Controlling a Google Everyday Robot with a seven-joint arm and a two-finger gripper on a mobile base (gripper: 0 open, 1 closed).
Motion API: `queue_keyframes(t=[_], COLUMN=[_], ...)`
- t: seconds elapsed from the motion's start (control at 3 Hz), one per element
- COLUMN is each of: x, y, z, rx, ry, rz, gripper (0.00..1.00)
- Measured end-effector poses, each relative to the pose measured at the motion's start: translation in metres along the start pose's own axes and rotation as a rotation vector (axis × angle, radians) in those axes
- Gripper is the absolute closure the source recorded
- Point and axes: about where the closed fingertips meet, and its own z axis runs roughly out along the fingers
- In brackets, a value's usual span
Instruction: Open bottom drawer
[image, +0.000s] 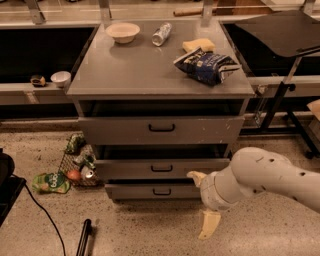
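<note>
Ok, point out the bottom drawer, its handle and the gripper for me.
bottom drawer (130, 191), camera view, left part of its grey front panel.
handle (161, 191), camera view, middle of the black loop.
gripper (195, 205), camera view, midway between its open fingertips, right of the handle.

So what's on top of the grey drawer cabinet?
A bowl, a tipped can, a yellow sponge and a blue snack bag covering the sponge's near edge. Anything under the bag is hidden. The gripper hangs low by the bottom drawer, open.
</note>
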Motion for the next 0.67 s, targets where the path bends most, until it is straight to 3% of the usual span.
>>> queue_keyframes(t=[0.33, 0.67], x=[0.0139, 0.0139], y=[0.0077, 0.0077], z=[0.0556, 0.0556], rx=[-0.071, -0.071], ry=[-0.044, -0.044], rz=[0.031, 0.031], gripper=[0.0, 0.0])
